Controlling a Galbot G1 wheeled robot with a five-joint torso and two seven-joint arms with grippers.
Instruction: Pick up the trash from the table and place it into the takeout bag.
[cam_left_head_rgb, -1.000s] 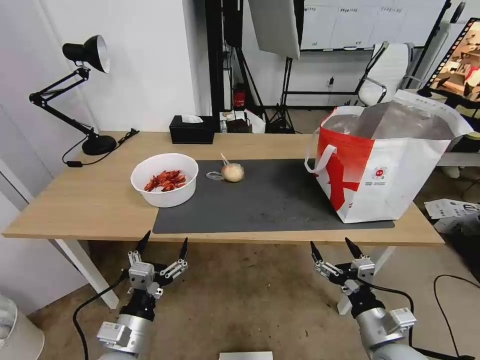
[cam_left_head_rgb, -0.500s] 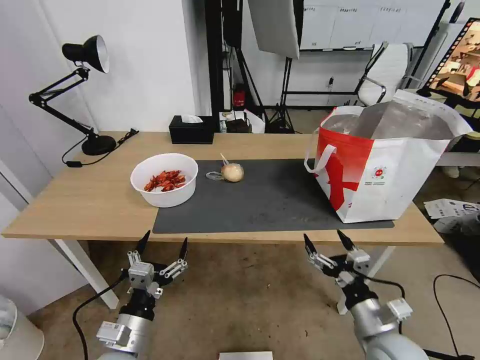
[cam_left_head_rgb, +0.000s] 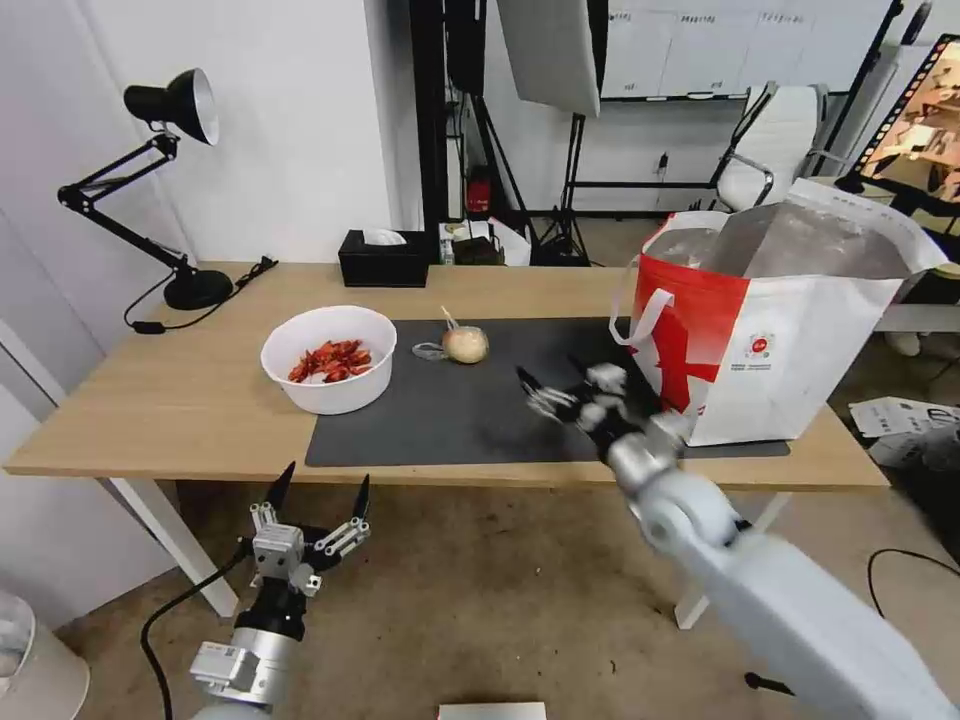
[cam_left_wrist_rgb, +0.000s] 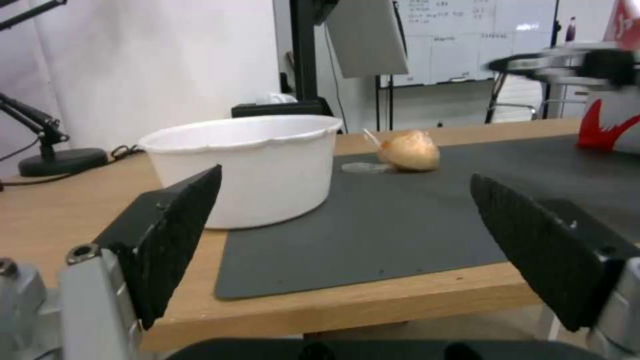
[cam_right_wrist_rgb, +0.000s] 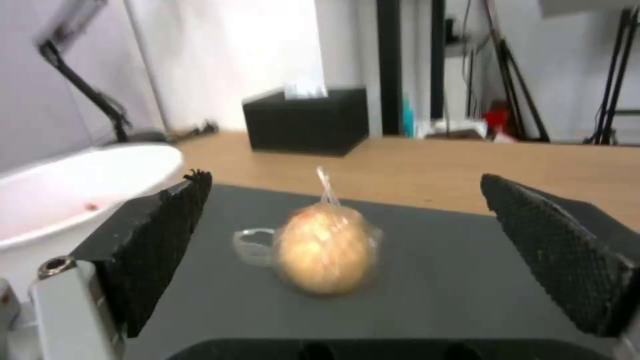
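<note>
In the head view, the right gripper (cam_left_head_rgb: 553, 385) reached over the dark grey mat (cam_left_head_rgb: 480, 410) on the table (cam_left_head_rgb: 150, 400), its fingers spread and holding nothing, just beside the takeout bag (cam_left_head_rgb: 770, 350). The round beige lump (cam_left_head_rgb: 465, 345) lay on the mat near the white bowl of red shells (cam_left_head_rgb: 329, 358). The left gripper (cam_left_head_rgb: 318, 500) hung below the table edge, fingers apart.

In the left wrist view, the bowl (cam_left_wrist_rgb: 243, 167) straddled the mat edge.

In the right wrist view, the wrapped lump (cam_right_wrist_rgb: 325, 255) sat ahead between the open fingers (cam_right_wrist_rgb: 157, 240), with the black tissue box (cam_right_wrist_rgb: 307, 120) behind.
</note>
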